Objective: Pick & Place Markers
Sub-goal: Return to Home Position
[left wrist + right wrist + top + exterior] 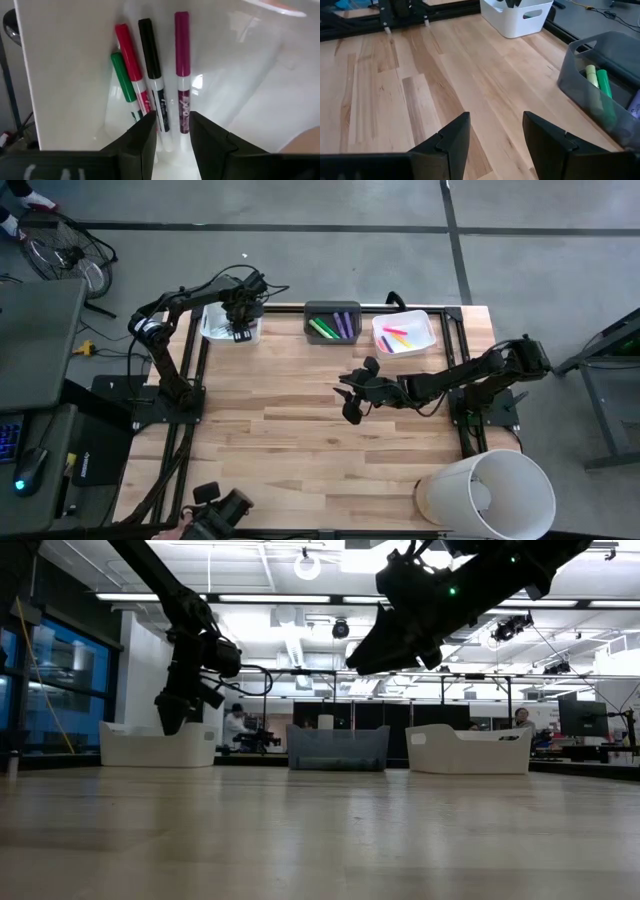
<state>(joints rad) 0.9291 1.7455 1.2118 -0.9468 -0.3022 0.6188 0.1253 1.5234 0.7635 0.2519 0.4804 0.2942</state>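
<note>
My left gripper [240, 330] [170, 725] hangs open over the far-left white bin [213, 328] [150, 745]. Past its fingers [172, 132] four markers lie flat on the bin floor: green [122, 77], red [129, 50], black [150, 50] and magenta [182, 45]. My right gripper [350, 405] [365, 665] [495, 135] is open too, raised above the bare wood mid-table. Green and purple markers [332, 327] [603, 82] lie in the grey bin [332, 308] [570, 75]. Pink, red and yellow ones [398, 336] lie in the right white bin [428, 323] [470, 750].
The three bins stand in a row along the table's far edge. A large white bucket [490, 495] stands upright at the near right corner. A dark camera mount [220, 510] sits at the near edge. Bare wood spans the middle of the table.
</note>
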